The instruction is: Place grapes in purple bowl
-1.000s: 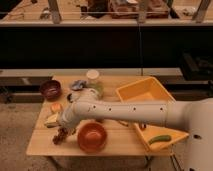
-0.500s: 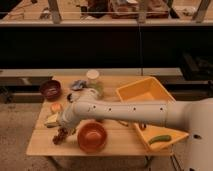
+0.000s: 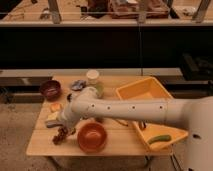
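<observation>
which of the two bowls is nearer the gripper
The larger orange-red bowl, at the front, just beside the gripper by the grapes. The small purple bowl sits farther off at the back left.

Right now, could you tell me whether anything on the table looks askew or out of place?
The yellow tray lies skewed to the table, its right corner seemingly overhanging the edge. Nothing looks spilled. The claw hovers well above the table beside the grapes, front left.
</observation>
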### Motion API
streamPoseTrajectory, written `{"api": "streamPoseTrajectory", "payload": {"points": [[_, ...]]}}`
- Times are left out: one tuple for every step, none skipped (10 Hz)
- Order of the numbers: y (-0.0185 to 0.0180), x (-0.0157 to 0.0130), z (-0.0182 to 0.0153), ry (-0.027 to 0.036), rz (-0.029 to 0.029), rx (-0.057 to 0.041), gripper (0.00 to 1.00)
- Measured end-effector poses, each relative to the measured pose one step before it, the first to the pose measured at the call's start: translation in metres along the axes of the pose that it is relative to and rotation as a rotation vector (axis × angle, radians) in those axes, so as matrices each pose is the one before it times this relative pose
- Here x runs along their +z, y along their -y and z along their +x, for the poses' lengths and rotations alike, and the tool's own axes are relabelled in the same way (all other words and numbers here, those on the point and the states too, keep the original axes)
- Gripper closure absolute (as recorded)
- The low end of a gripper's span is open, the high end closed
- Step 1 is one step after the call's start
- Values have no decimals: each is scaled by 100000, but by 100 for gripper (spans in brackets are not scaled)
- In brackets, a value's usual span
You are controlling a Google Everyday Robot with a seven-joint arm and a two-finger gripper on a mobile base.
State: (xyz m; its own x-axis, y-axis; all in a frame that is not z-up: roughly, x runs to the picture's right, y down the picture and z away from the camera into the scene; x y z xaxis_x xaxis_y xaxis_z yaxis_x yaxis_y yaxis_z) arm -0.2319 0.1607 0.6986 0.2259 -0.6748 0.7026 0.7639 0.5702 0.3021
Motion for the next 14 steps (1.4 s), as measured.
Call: {"api": "streamPoseTrajectory", "payload": {"points": [[285, -380, 391, -4285, -707, 11151, 28], [172, -395, 502, -4294, -6, 9723, 28], [170, -320, 406, -2980, 417, 6476, 28], [375, -233, 92, -2676, 670, 7455, 28], [217, -177, 85, -1631, 595, 4313, 28], [273, -269, 178, -1736, 832, 4686, 28], [-21, 46, 298, -306, -1449, 1138, 28], [-132, 415, 269, 1965, -3323, -1536, 28], [-171, 204, 692, 1346, -2507, 1700, 28], [-241, 228, 636, 1068, -2830, 4129, 28], [-578, 564, 1047, 1279, -4631, 10773, 28], [-432, 638, 689, 388, -3566, 10668, 28], [-335, 477, 617, -159, -2359, 6306, 28], [-618, 948, 798, -49, -2742, 4329, 28]]}}
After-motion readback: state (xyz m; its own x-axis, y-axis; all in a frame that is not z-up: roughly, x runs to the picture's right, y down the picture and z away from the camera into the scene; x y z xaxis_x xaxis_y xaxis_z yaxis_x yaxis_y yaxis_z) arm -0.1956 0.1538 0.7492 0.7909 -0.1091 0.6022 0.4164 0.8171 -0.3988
